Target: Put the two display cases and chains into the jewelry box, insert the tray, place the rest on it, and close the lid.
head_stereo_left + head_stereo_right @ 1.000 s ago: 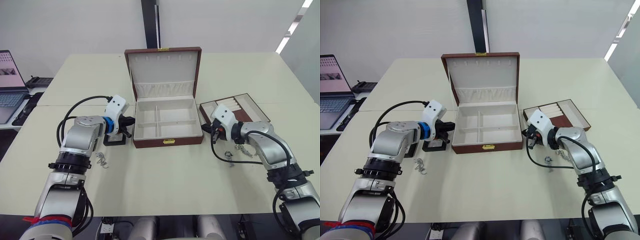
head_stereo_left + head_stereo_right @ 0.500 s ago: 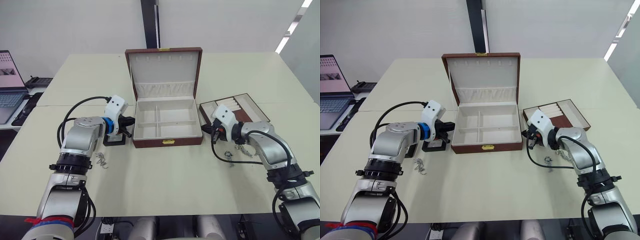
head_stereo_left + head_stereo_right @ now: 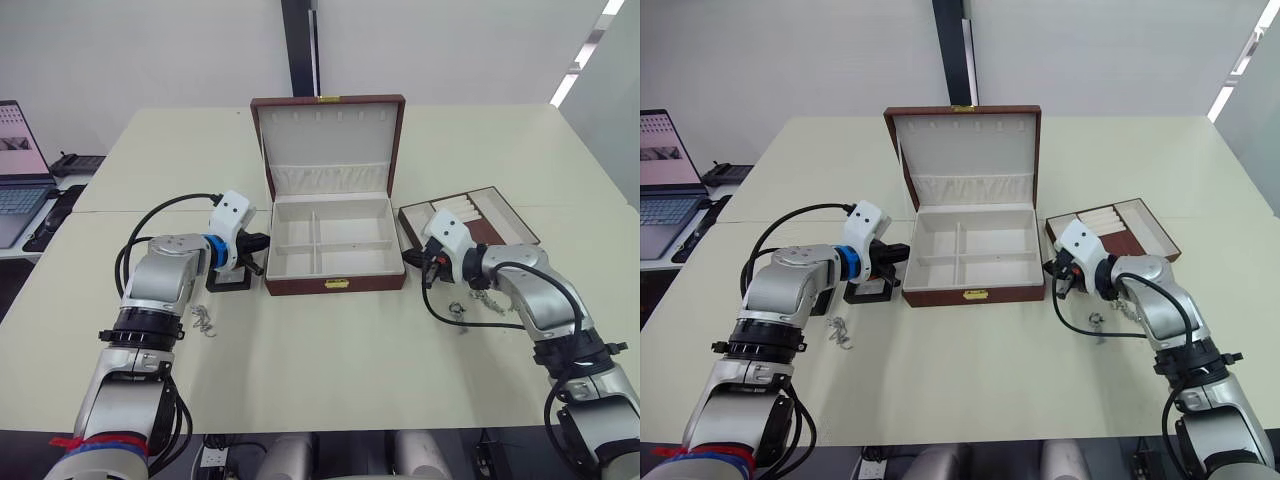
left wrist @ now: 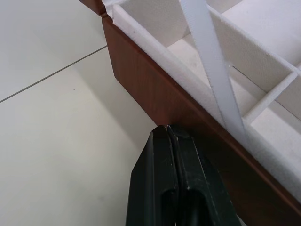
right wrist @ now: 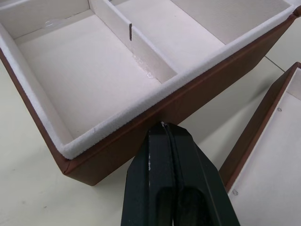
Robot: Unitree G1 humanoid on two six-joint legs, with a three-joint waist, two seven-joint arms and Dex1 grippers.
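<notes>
Left to right. A laptop (image 3: 20, 170) sits at the far left edge, clear of the work. The left gripper (image 4: 173, 134) has its two black fingers pressed together with nothing between them, their tips touching the left outer wall of the jewelry box (image 3: 335, 283). Just beside that wall, under the left wrist, lies a black-framed display case (image 3: 228, 281); whether the second case is stacked with it cannot be told. A small silvery piece (image 3: 204, 320) lies on the table (image 3: 330, 370) nearer the robot. The box stands open at centre, lid (image 3: 328, 140) upright, its four cream compartments empty. The right gripper (image 5: 162, 129), fingers likewise closed and empty, touches the box's right outer wall. Behind it rests the tray (image 3: 505, 222), and a chain (image 3: 470, 300) lies under the right forearm.

Risks, as a judgement: uneven pressure from the two closed tips could skew or slide the box; the left arm could knock the case; the right arm's cable could drag the chain off its spot.
</notes>
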